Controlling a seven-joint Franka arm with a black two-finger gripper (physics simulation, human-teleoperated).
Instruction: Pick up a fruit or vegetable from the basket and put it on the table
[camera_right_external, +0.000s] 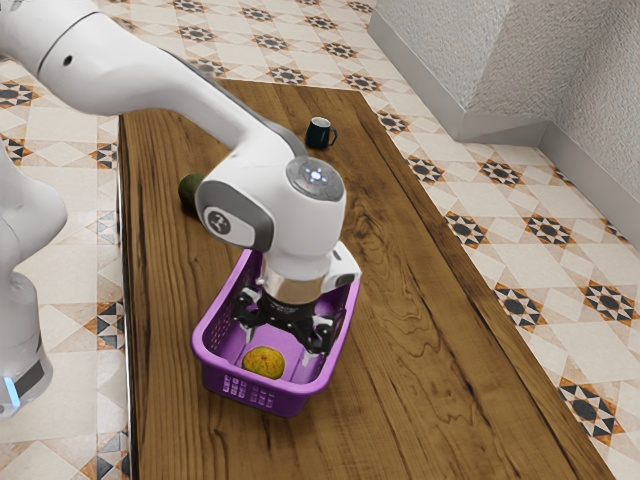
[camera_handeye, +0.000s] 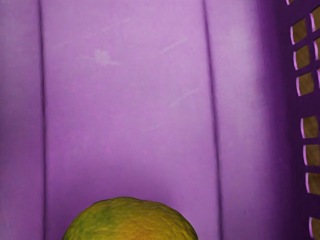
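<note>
My black two-finger claw (camera_right_external: 277, 350) is open and reaches down inside the purple plastic basket (camera_right_external: 290, 403), its two fingers standing apart with nothing gripped. The round yellow-green fruit with rough skin (camera_right_external: 263, 362) lies on the basket's floor, close to my fingers, and I cannot tell if one of them touches it. The basket stands on the brown wooden table (camera_right_external: 420, 400), where I see also a dark mug with handle (camera_right_external: 319, 134) and a dark green rounded thing (camera_right_external: 188, 193), partly hidden by my arm.
</note>
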